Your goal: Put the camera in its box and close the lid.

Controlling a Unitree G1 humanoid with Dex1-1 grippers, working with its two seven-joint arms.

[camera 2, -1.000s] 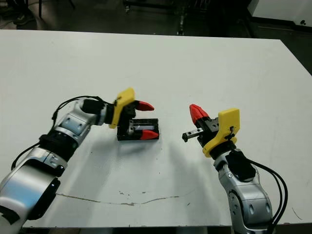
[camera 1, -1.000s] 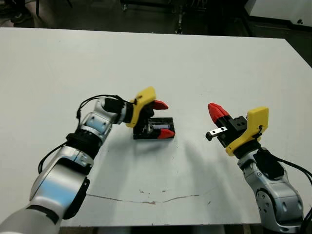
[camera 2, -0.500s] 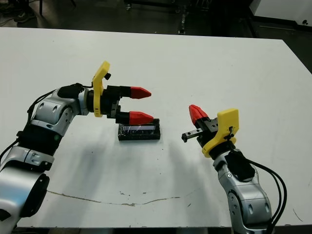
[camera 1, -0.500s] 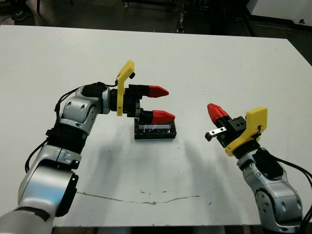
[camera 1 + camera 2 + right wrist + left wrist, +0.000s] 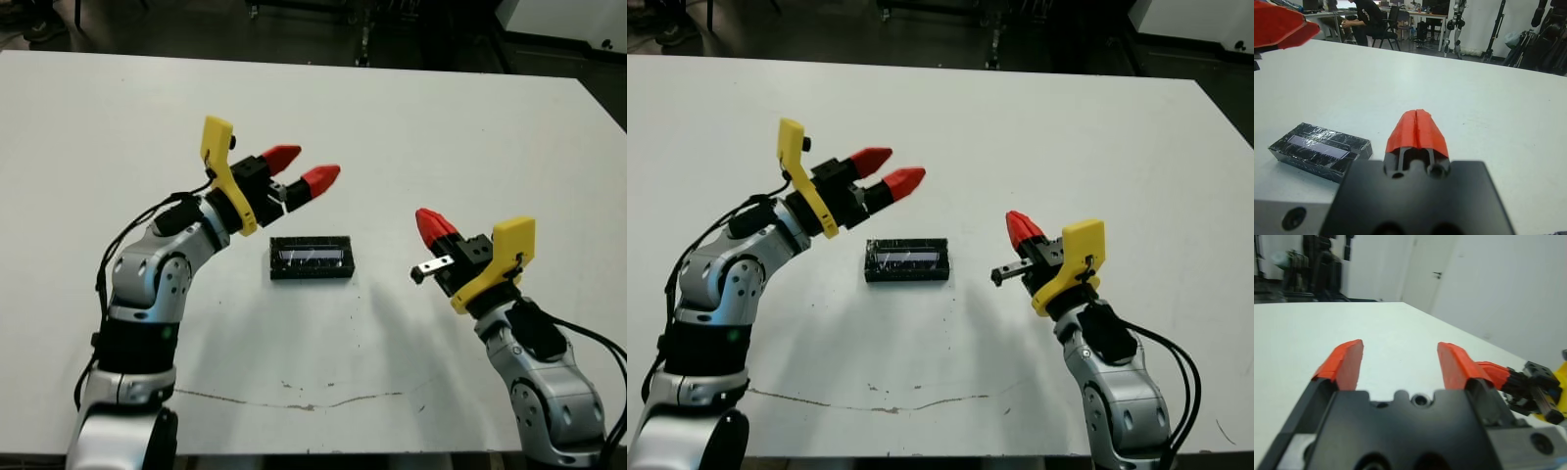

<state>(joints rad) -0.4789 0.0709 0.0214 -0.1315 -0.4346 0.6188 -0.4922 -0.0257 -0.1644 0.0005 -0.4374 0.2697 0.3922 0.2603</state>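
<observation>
Closed box [image 5: 312, 258] flat on the white table [image 5: 411, 127], about midway between the two arms and slightly toward the near side. Glossy black lid [image 5: 907, 258] already seated on top, a pale bluish strip of reflection running along its length. Camera nowhere visible; whether it lies inside cannot be told. In the right wrist view, the same box [image 5: 1320, 151] seen as a dark, wrinkled-looking block with a light stripe on its upper face, resting alone on the table.

Left gripper [image 5: 299, 172] raised above the table, just to the far left of the box, clear of it and touching nothing. Two red fingertips [image 5: 1344, 363] spread well apart with bare space between them, holding nothing, pointing right and a little away. Yellow bracket standing up behind its black body.

Right gripper [image 5: 432, 224] hovering well to the right of the box, apart from it. Red fingertips [image 5: 1417, 129] pressed together into one wedge, nothing caught between them, aimed away and to the left, past the far side of the box.

Beyond the far edge of the table, in the right wrist view, a seated person [image 5: 1364, 19] at a desk.
</observation>
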